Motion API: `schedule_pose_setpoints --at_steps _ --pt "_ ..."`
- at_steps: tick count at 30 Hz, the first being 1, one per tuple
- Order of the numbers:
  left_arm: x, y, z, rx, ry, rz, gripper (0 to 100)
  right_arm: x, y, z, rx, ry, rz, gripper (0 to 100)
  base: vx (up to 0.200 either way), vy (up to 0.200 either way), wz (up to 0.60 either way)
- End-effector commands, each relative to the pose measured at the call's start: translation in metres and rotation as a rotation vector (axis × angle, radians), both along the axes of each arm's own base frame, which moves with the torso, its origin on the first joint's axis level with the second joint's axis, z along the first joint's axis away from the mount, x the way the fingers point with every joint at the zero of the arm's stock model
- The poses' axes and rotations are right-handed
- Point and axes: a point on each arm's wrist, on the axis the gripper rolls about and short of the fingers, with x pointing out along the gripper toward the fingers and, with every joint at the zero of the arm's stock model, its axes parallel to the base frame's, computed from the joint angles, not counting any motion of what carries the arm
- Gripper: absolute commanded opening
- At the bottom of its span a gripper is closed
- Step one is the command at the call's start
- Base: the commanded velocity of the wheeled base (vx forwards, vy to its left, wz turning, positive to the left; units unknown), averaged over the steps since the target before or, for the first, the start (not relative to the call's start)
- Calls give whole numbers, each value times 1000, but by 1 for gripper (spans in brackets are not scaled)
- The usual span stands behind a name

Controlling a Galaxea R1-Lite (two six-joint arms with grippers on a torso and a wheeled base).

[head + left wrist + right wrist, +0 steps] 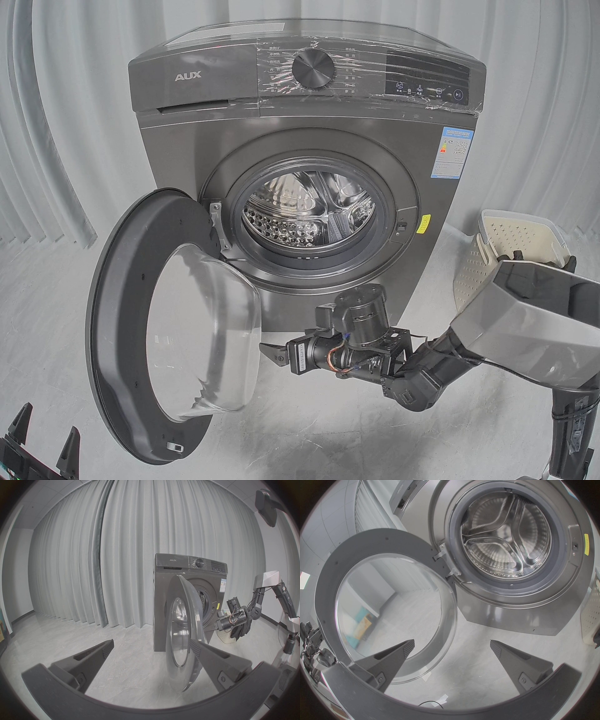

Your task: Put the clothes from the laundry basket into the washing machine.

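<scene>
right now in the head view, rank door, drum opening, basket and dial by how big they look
1. door, nearest the camera
2. drum opening and basket, about alike; basket partly hidden
3. dial

You have soft, even light in this room, bright on the curtain (125, 558) and on the floor (350, 437), with only faint shadows. The steel drum (306, 209) gives strong glints, and the door glass (393, 611) mirrors the room. Both wrist views bend strongly and go dark at their corners.
</scene>
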Motion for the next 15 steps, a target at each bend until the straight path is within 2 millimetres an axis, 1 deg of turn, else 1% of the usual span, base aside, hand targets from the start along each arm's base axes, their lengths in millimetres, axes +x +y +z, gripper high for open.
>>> schedule_pose_setpoints --at_steps 1,3,7,9,12,15 --pt "0 0 -5 0 3 1 100 4 23 -13 19 5 14 100 0 0 0" --pt "0 0 -4 0 1 1 100 1 35 -12 48 8 26 100 0 0 0" --pt "0 0 -4 0 1 1 100 1 44 -11 70 8 29 100 0 0 0" --pt "0 0 -4 0 1 1 100 5 51 -9 93 -2 0 100 0 0 0" --pt "0 0 -5 0 3 1 100 7 57 -6 112 -14 -11 100 0 0 0" --pt "0 0 -4 0 1 1 100 8 56 -5 115 -18 -15 100 0 0 0"
